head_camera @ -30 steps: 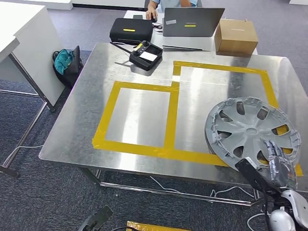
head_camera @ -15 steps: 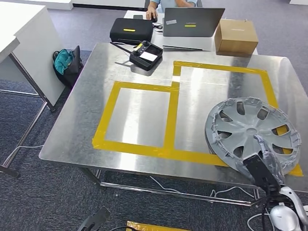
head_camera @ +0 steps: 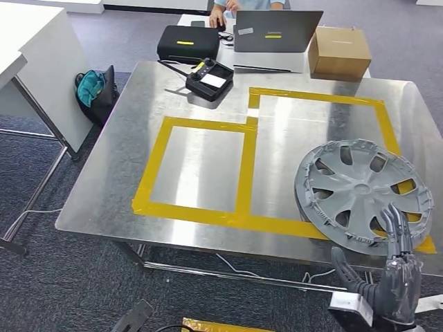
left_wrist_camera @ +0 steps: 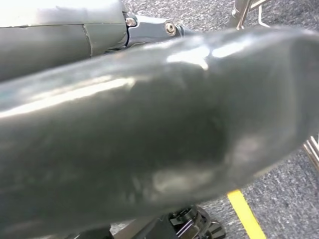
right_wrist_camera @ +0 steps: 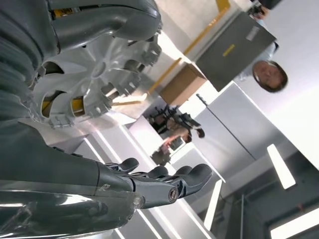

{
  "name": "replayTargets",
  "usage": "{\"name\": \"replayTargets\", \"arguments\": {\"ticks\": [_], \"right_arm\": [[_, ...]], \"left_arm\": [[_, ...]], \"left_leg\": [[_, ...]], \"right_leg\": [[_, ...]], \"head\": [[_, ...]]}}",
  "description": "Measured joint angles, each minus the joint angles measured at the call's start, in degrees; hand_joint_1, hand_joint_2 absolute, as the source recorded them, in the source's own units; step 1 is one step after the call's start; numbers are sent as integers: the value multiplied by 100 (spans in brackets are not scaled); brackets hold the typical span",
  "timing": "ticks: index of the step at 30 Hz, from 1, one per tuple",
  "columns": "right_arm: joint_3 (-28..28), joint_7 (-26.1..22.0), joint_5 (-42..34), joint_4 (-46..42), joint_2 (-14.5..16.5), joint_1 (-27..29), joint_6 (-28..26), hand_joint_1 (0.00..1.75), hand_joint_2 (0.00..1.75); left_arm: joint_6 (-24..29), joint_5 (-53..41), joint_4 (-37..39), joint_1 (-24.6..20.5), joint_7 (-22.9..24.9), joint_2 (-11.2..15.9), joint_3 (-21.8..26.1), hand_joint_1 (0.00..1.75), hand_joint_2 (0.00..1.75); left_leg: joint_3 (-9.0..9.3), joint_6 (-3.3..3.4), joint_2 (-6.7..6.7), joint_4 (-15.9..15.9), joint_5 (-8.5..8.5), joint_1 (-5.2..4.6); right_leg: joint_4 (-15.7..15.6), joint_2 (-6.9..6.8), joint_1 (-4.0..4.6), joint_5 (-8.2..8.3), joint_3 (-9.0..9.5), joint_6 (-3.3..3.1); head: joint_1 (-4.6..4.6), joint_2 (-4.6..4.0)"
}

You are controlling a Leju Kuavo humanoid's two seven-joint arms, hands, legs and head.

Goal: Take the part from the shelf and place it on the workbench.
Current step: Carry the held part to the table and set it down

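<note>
You have the hubcap (head_camera: 363, 195) lying flat on the steel tabletop (head_camera: 109, 187), inner side up, at the near right corner of the tabletop, straddling the near strip of the yellow tape outline (head_camera: 209, 212) so that part of it sits inside the larger taped rectangle and part hangs over the tape toward the tabletop's front edge. Your right hand (head_camera: 392, 273) is just off that front edge beside the hubcap, released, with its fingers (head_camera: 396, 225) spread and raised in front of the hubcap's near rim, holding nothing; from the right wrist camera you can see the hubcap (right_wrist_camera: 94, 79) past the parted fingers (right_wrist_camera: 165, 181). Your left wrist camera is largely blocked by a dark, glossy digit of the left hand itself, so you cannot tell how the left hand stands. At the far side of the tabletop from the hubcap sits a black controller (head_camera: 209, 78), and beyond it a black case (head_camera: 188, 43), a laptop (head_camera: 277, 31), a cardboard box (head_camera: 338, 52) and a seated person (head_camera: 224, 7).
</note>
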Motion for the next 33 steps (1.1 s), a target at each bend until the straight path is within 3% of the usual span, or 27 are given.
{"name": "replayTargets", "arguments": {"ticks": [6, 8, 9, 11, 12, 13, 14, 16, 18, 20, 22, 23, 25, 27, 28, 29, 30, 33], "right_arm": [[518, -251, -73, -473, 469, 598, -493, 0, 175], [567, -403, -276, -545, 597, 736, -496, 0, 175], [575, -476, -402, -566, 651, 795, -497, 0, 175], [578, -645, -776, -569, 761, 907, -499, 0, 175], [570, -737, -978, -547, 820, 958, -499, 0, 175], [556, -826, -1158, -512, 879, 1006, -500, 0, 175], [536, -908, -1289, -469, 934, 1048, -500, 0, 175], [484, -1064, -1420, -381, 1035, 1104, -500, 0, 175], [385, -1215, -1442, -285, 1168, 1129, -500, 0, 87], [207, -1356, -1393, -123, 1360, 1142, -502, 0, 0], [-28, -1487, -1381, 148, 1563, 1138, -503, 0, 0], [-152, -1547, -1418, 315, 1649, 1125, -505, 0, 0], [-375, -1661, -1571, 667, 1779, 1087, -505, 0, 0], [-561, -1793, -1718, 1020, 1869, 1036, -438, 0, 0], [-655, -1866, -1764, 1193, 1902, 998, -370, 0, 0], [-757, -1940, -1796, 1361, 1929, 952, -296, 0, 0], [-869, -2011, -1815, 1532, 1952, 901, -236, 0, 0], [-1140, -2132, -1784, 1983, 2005, 761, -251, 0, 0]], "left_arm": [[90, 169, 0, 92, -97, 3, 162, 0, 0], [122, 219, 0, 118, -124, 3, 221, 0, 0], [135, 243, 0, 126, -130, 3, 249, 0, 0], [169, 296, 1, 156, -149, 3, 314, 0, 0], [183, 321, 1, 181, -167, 4, 347, 0, 0], [195, 341, 2, 207, -186, 6, 381, 0, 0], [201, 355, 4, 229, -204, 8, 413, 0, 0], [207, 363, 8, 254, -222, 9, 457, 0, 0], [233, 363, 11, 266, -225, 13, 481, 0, 0], [288, 374, 11, 281, -226, 20, 522, 0, 0], [337, 409, 13, 311, -229, 36, 581, 0, 0], [355, 427, 15, 333, -231, 47, 610, 0, 0], [382, 446, 19, 371, -230, 63, 662, 0, 0], [397, 450, 24, 395, -225, 71, 711, 0, 0], [401, 449, 26, 403, -223, 76, 732, 0, 0], [405, 446, 26, 409, -221, 80, 746, 0, 0], [407, 439, 26, 413, -220, 85, 760, 0, 0], [409, 412, 26, 405, -201, 95, 787, 0, 0]], "left_leg": [[8, 82, 1, -15, 4, -50], [25, 137, 6, -61, 53, -23], [31, 158, 8, -83, 70, -5], [25, 170, 9, -87, 80, 2], [20, 169, 10, -86, 82, 1], [16, 164, 10, -85, 86, 1], [14, 156, 9, -84, 90, 2], [11, 124, -1, -81, 106, 9], [1, 56, -23, -74, 128, 5], [-11, -26, -39, -66, 160, 2], [-29, -101, -41, -54, 165, 21], [-60, -135, -35, 6, 84, 29], [-242, -189, -22, 466, -323, 40], [-510, -219, -17, 1226, -796, 44], [-568, -222, -17, 1476, -896, 44], [-524, -219, -17, 1522, -876, 44], [-366, -210, -15, 1337, -756, 44], [398, -166, -2, 167, -369, 42]], "right_leg": [[-25, 0, -58, 9, 17, 74], [101, 6, -58, -106, -42, 99], [320, 10, -53, -263, -134, 102], [1083, 16, -42, -681, -454, 103], [1444, 17, -39, -825, -605, 106], [1641, 17, -36, -862, -679, 104], [1603, 16, -35, -781, -641, 99], [889, 17, -38, -422, -242, 80], [221, 39, -19, -205, 155, 37], [68, 72, 11, -193, 205, -39], [47, 75, 12, -170, 125, -142], [41, 67, 9, -143, 99, -194], [36, 44, 1, -70, 49, -272], [43, 27, 11, 11, -32, -300], [46, 21, 16, 51, -86, -300], [48, 18, 20, 86, -132, -294], [49, 15, 21, 115, -168, -282], [52, 11, 35, 186, -225, -215]], "head": [[-2, 0], [6, 1], [19, 0], [41, -1], [46, -1], [46, -1], [47, 0], [49, -1], [45, -1], [40, 1], [39, 0], [34, 0], [15, 0], [1, 0], [1, 0], [1, -1], [1, -1], [-1, 0]]}}
